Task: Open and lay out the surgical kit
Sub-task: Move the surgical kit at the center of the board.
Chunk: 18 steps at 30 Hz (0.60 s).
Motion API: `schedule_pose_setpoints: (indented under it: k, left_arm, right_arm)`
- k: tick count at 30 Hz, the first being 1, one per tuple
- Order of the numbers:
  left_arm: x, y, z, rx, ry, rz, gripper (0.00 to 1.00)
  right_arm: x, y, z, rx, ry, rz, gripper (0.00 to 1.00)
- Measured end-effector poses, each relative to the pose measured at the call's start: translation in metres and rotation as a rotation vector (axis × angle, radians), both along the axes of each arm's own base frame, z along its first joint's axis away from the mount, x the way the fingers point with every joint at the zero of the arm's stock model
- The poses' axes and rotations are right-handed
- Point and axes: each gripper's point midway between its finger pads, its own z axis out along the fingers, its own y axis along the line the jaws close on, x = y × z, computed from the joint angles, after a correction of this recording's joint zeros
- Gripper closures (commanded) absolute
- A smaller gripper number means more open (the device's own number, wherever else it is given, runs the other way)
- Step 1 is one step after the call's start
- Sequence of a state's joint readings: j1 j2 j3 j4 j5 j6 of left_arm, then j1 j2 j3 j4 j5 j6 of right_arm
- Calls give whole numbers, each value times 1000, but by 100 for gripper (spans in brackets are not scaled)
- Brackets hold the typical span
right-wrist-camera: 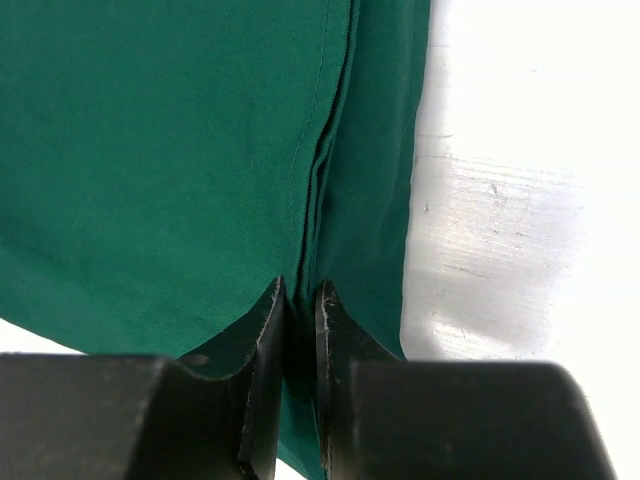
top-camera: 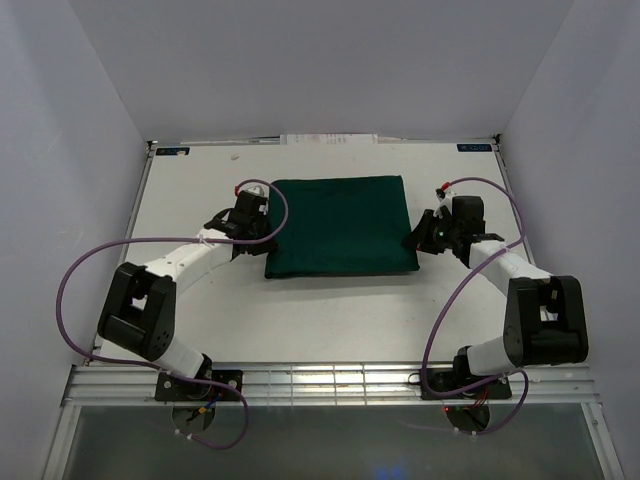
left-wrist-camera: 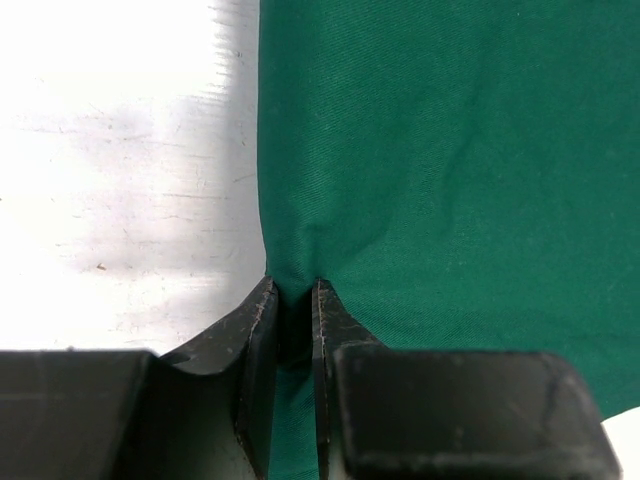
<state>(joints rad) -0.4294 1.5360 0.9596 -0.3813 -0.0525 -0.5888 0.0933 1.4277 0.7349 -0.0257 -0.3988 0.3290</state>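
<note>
The dark green cloth wrap [top-camera: 340,225] lies folded shut, contents hidden. Reaching in low, the left gripper [left-wrist-camera: 293,285] pinches its left edge, the right gripper [right-wrist-camera: 300,290] its layered right edge.

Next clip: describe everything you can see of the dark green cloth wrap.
The dark green cloth wrap is woven-looking fabric folded into a flat rectangle, lying closed on the white table; nothing inside shows. Its right edge shows stacked fold layers. The left end effector pinches a puckered bit of its left edge, and the right end effector pinches the right edge.
</note>
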Motion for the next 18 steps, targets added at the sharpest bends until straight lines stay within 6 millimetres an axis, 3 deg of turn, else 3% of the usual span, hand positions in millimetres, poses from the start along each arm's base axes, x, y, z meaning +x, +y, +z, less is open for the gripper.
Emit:
schedule_pose_setpoints:
  k: [18]
  left_arm:
    - [-2, 5, 0, 7, 2, 22, 100]
  right_arm:
    - [1, 1, 1, -2, 7, 2, 92]
